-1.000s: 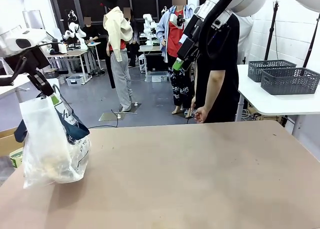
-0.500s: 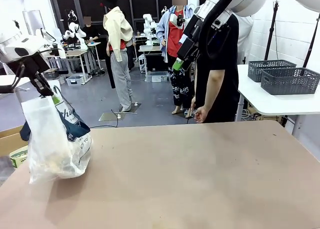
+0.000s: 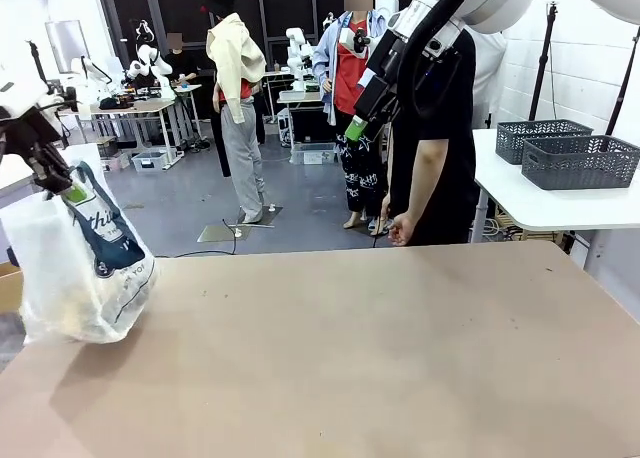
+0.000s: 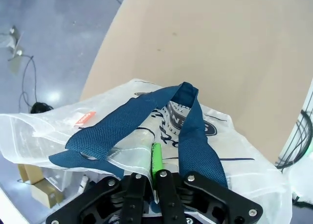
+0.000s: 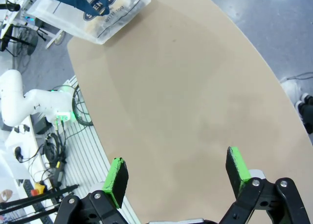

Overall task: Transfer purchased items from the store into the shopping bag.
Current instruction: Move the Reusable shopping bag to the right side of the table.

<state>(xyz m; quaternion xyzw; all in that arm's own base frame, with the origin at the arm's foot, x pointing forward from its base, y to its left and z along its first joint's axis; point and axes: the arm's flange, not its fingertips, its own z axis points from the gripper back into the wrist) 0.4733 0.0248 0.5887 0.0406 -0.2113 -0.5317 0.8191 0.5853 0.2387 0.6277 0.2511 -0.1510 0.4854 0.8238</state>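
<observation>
1. Where the front view looks across the table (image 3: 400,358), the left gripper (image 3: 62,185) holds the shopping bag (image 3: 80,268) up by its top at the table's left edge, pale goods dim inside. The right gripper (image 3: 356,128) hangs high near the person (image 3: 430,128).
2. In the left wrist view, the left gripper (image 4: 155,172) is clamped on a blue strap (image 4: 190,131) and film. The thin hold could slip under load.
3. In the right wrist view, the right gripper (image 5: 176,171) gapes empty above the table.
</observation>
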